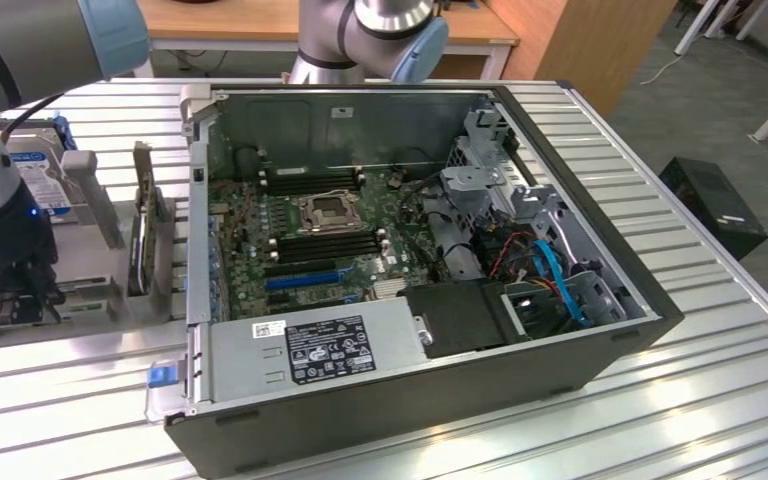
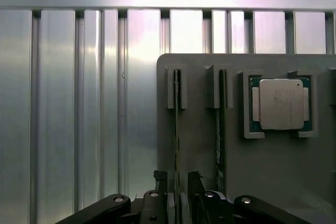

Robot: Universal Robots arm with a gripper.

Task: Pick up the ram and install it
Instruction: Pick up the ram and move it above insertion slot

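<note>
As things stand: pick-up not yet made; the ram [image 2: 177, 129] sits on edge in its slot of the grey holder [image 2: 199, 145], not lifted.
Tool: the tool [image 2: 177, 179] hangs low over the holder, jaws nearly closed, one finger on each side of the ram; whether either touches it, cannot tell.
Holder, other contents: second stick [image 2: 220, 129] in the neighbouring slot; processor [image 2: 281, 104] flat in a pocket beyond that.
Left: by my judgement the whole job, both pick-up and install.
Case: open computer case [image 1: 584, 365] beside the holder, on the exterior view's right of it; black memory slots [image 1: 320, 245] on its board; whether any is filled, cannot tell.
Writing: power unit sticker [image 1: 324, 350] carries print, too small to read; processor lid shows no legible text; no brand made out.
Surface: ribbed metal surface [image 2: 63, 103] under the holder.
</note>
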